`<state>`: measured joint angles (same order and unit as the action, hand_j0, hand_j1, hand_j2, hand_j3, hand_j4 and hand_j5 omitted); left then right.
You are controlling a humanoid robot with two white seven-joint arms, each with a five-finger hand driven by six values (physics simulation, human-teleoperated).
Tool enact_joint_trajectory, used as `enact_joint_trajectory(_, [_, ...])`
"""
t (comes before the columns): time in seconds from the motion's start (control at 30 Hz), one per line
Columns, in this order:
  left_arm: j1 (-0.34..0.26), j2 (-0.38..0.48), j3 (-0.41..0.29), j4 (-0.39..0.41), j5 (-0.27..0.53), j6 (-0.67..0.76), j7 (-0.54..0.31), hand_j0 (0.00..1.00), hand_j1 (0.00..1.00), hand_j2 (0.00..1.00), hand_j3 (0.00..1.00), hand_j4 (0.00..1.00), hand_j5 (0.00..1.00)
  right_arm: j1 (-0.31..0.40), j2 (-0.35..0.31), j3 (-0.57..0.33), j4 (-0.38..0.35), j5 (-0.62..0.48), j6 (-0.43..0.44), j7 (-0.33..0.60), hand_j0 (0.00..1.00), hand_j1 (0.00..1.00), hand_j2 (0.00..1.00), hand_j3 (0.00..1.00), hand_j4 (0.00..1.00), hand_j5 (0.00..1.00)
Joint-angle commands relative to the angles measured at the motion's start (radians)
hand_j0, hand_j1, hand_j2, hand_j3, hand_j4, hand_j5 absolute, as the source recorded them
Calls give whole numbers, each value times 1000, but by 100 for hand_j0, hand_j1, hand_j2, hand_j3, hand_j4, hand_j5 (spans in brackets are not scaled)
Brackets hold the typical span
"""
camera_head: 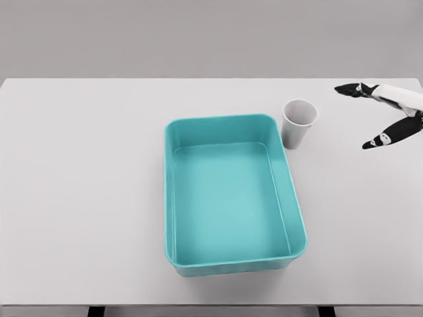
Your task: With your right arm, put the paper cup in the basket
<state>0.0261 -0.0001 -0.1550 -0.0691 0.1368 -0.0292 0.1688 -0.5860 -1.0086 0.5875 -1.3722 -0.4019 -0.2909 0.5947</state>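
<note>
Right robot hand at the right edge of the head view, above the table, fingers spread wide and holding nothing. Upper fingers stretched toward the left, thumb or lower finger lower down, also pointing left, with a clear gap between them facing the paper cup. Only the hand and a short white part of the wrist visible; rest of the arm cut off by the picture border. Left hand not in view.

Paper cup upright on the table, open mouth upward, just beside the far right corner of the basket, outside it. Near the hand, but apart, no contact yet.

Basket turquoise, rectangular, in the middle of the table, nothing inside.

Judged from this: task only at the start, in the approach step. Nothing done yet of the real work. Left to do: bring the open hand around the cup, close on it, lift, carry a short way to the left over the basket rim, release inside.
</note>
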Motion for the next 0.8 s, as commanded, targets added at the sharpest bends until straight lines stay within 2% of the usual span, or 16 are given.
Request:
enact_joint_trajectory(0.0, [0, 0, 0, 0, 0, 0, 0, 100, 100, 100, 100, 100, 100, 0, 59, 3, 74, -103, -39, 16, 100, 100, 100, 100, 100, 100])
enact_joint_trajectory(0.07, [0, 0, 0, 0, 0, 0, 0, 100, 100, 100, 100, 100, 100, -2, 47, 3, 53, -92, -31, 16, 100, 100, 100, 100, 100, 100])
enact_joint_trajectory(0.1, [0, 0, 0, 0, 0, 0, 0, 100, 100, 100, 100, 100, 100, -2, 33, 5, 12, -80, -27, 16, 100, 100, 100, 100, 100, 100])
enact_joint_trajectory(0.13, [0, 0, 0, 0, 0, 0, 0, 100, 100, 100, 100, 100, 100, -2, 22, 11, 24, -71, -2, 16, 100, 100, 100, 100, 100, 100])
enact_joint_trajectory(0.17, [0, 0, 0, 0, 0, 0, 0, 100, 100, 100, 100, 100, 100, -2, 28, 14, 53, -71, 28, 16, 100, 100, 100, 100, 100, 100])
enact_joint_trajectory(0.27, [0, 0, 0, 0, 0, 0, 0, 100, 100, 100, 100, 100, 100, -31, 82, 14, 225, -83, 33, 16, 100, 100, 100, 100, 100, 100])
enact_joint_trajectory(0.37, [0, 0, 0, 0, 0, -1, 0, 100, 100, 100, 100, 100, 100, -52, 151, 15, 312, -69, 33, 16, 100, 100, 100, 100, 100, 100])
enact_joint_trajectory(0.47, [0, 0, 0, 0, 0, 0, 0, 100, 100, 100, 100, 100, 100, -86, 211, 21, 357, -34, 32, 16, 100, 100, 100, 100, 100, 100])
enact_joint_trajectory(0.77, [0, 0, 0, 0, 0, 0, 0, 100, 100, 100, 100, 100, 100, -121, 280, 58, 395, -32, 29, 16, 100, 100, 100, 100, 100, 100])
